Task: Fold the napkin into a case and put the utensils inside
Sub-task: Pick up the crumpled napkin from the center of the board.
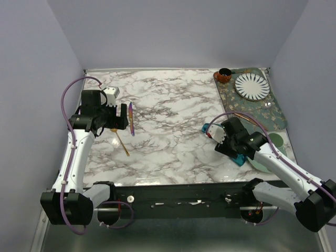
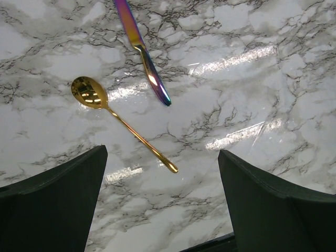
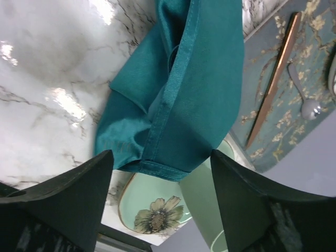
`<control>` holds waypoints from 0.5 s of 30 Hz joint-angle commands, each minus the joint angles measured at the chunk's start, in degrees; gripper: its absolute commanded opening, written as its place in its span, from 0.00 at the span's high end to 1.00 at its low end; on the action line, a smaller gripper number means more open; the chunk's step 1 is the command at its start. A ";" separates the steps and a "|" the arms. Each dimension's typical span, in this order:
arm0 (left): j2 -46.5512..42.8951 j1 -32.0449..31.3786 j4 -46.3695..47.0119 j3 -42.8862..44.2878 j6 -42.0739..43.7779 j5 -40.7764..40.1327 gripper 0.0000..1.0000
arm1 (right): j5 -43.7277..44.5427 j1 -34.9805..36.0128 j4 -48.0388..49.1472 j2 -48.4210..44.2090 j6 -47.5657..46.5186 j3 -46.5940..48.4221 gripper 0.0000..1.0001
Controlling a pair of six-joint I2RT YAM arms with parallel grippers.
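L wrist cam, left gripper point(image 2: 161, 152) spread wide, empty, gold spoon point(image 2: 123, 128) just ahead, purple utensil point(image 2: 142, 52) beyond, end cut off, R wrist cam, right gripper point(image 3: 161, 155) spread astride bunched napkin point(image 3: 199, 94), mostly arm-hidden from top.

1. The napkin point(image 3: 184, 89) is a plain teal cloth with a stitched hem. It is bunched and creased, not flat and not shaped into a case. It lies at the near right of the marble tabletop point(image 1: 168, 105), with one end draped over a pale green saucer point(image 3: 152, 210).
2. The iridescent purple-rainbow utensil point(image 2: 144, 58) lies flat at the left, running near to far.
3. The gold spoon point(image 2: 121, 122) lies flat just beside it, not touching, its handle slanting near-right.
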 commanded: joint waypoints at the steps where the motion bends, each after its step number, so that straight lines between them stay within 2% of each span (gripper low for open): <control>1: 0.52 -0.24 1.06 -0.18 0.11 -0.68 0.01 | 6.72 0.75 4.84 -1.30 -2.37 -1.34 0.23; 5: 1.48 -0.24 1.24 0.17 -0.06 -0.76 0.01 | 7.86 0.75 5.81 -1.30 -2.20 -0.38 0.34; 8: 1.84 -0.24 1.15 0.43 -0.15 -0.50 0.01 | 6.99 0.75 5.11 -1.04 -0.97 1.99 0.36; 10: 1.93 -0.24 1.24 0.61 -0.07 -0.50 0.01 | 6.38 0.84 4.32 -0.78 -0.61 2.96 0.42; 13: 2.28 -0.24 1.68 0.96 0.02 -0.68 0.01 | 5.75 0.75 4.75 -0.43 -0.96 3.58 0.79; 14: 2.45 -0.24 1.77 1.05 0.02 -0.76 0.01 | 6.02 0.75 5.10 -0.43 -1.31 3.50 0.98; 15: 2.63 -0.24 2.03 1.31 -0.06 -0.94 0.01 | 6.02 0.75 5.19 -0.51 -1.49 3.67 0.99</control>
